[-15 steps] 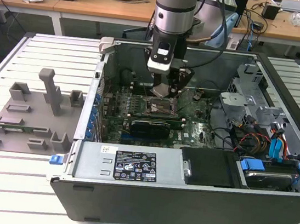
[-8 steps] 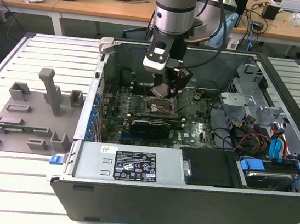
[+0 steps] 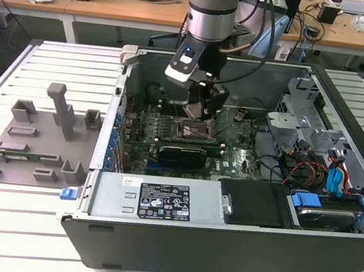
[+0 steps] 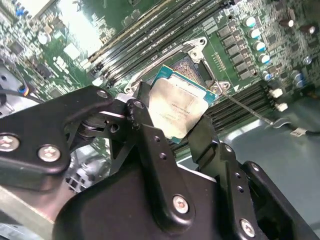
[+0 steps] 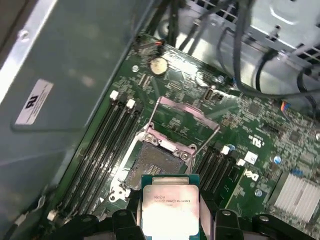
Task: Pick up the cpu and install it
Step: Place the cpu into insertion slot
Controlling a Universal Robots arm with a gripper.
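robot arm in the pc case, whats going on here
The arm's gripper is down inside the open computer case, with its fingers closed on the cpu. In both wrist views the chip is held close over the motherboard, at the open socket, whose metal cover is flipped up. The cpu is not seated in the socket yet. A grey moulded tray sits on the table to the exterior view's left of the case.

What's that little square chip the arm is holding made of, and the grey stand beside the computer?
The cpu looks like a dull-shining silver-grey metal lid on a thin green board, whose edge shows around it. The grey tray seems matt moulded plastic: even colour, no glare, blocky posts.
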